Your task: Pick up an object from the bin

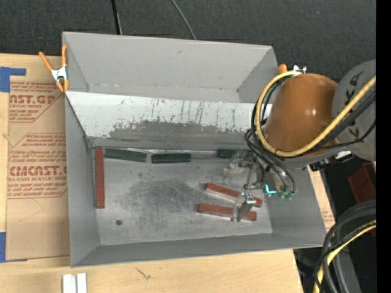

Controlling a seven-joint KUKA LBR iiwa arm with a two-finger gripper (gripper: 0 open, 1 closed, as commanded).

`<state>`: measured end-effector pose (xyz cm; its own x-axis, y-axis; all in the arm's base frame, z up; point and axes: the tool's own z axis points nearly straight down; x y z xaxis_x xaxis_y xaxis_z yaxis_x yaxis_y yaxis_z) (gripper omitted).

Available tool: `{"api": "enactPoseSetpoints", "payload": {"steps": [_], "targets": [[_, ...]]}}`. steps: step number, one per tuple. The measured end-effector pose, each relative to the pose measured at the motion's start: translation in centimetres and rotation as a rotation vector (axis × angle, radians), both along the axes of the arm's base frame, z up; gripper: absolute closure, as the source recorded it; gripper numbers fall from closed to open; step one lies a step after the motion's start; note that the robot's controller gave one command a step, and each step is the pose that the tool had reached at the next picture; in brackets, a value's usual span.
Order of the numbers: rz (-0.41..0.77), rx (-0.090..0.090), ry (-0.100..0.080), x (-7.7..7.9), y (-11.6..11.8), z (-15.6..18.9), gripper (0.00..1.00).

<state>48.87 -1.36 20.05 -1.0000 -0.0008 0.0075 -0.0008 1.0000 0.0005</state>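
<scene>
**Jaws down on the red-brown bars at the lower right of the bin**

We see the arm, under its orange cover (pixel 299 115), reaching into the grey bin (pixel 183 66) from the right of the frame. Its wrist tips downward so that the jaws come onto the floor at the lower right. They sit at the right-hand end of the lower red-brown bar (pixel 214 209), with the upper red-brown bar (pixel 220 191) just beside it. We judge this pair to be the target, since it lies flat and clear of the walls. We cannot tell whether the jaws are open or closed, nor whether they grip anything.

We count three red-brown bars for certain: these two and the left bar (pixel 99 179), which lies along the foot of the left wall. A further reddish piece may lie under the wrist. Three dark green bars, one (pixel 125 155) beside the other (pixel 171 159), rest end to end along the back wall. They probably slid there, and so look harder to grip.
</scene>
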Motion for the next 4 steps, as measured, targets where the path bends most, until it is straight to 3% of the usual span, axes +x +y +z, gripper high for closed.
{"api": "enactPoseSetpoints", "payload": {"steps": [1, 2, 3, 4], "targets": [[0.000, 0.000, -0.008, 0.2, 0.0, 0.4, 0.00], [-0.043, 0.000, -0.015, 1.0, 0.2, -5.3, 0.00], [-0.096, 0.000, -0.008, 0.5, -2.7, -12.6, 1.00], [-0.096, 0.000, -0.009, 0.5, -2.7, -12.6, 1.00]]}}
